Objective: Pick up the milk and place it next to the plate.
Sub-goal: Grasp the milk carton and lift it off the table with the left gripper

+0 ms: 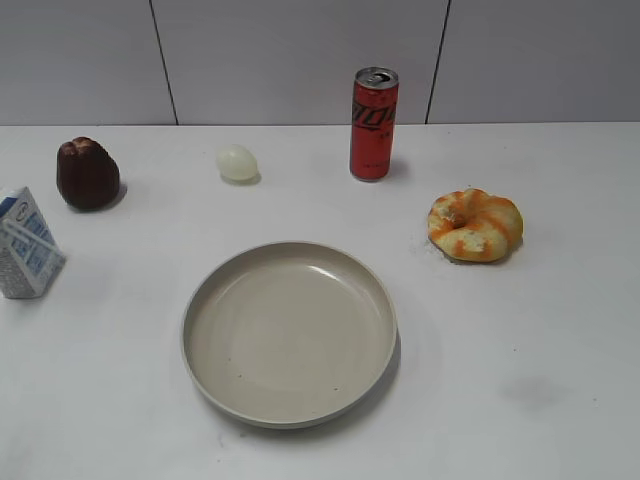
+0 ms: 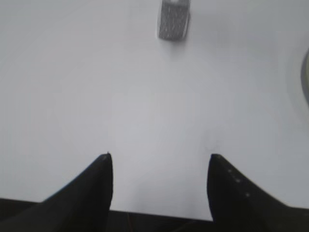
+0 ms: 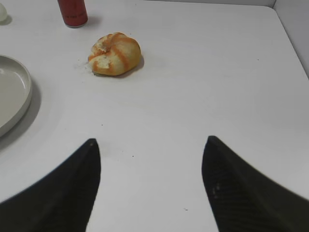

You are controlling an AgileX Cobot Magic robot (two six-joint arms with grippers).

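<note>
The milk (image 1: 25, 245) is a small white carton with blue print, standing at the table's left edge, well left of the plate. It also shows blurred at the top of the left wrist view (image 2: 174, 20). The plate (image 1: 290, 332) is a large beige dish in the front middle; its rim shows in the right wrist view (image 3: 12, 92). My left gripper (image 2: 159, 157) is open and empty over bare table, the carton far ahead of it. My right gripper (image 3: 150, 141) is open and empty, to the right of the plate. Neither gripper shows in the exterior view.
A red can (image 1: 374, 124) stands at the back, a pale egg (image 1: 237, 162) to its left and a dark brown fruit (image 1: 87, 173) further left. An orange-glazed bun (image 1: 475, 224) lies right of the plate, also in the right wrist view (image 3: 115, 53).
</note>
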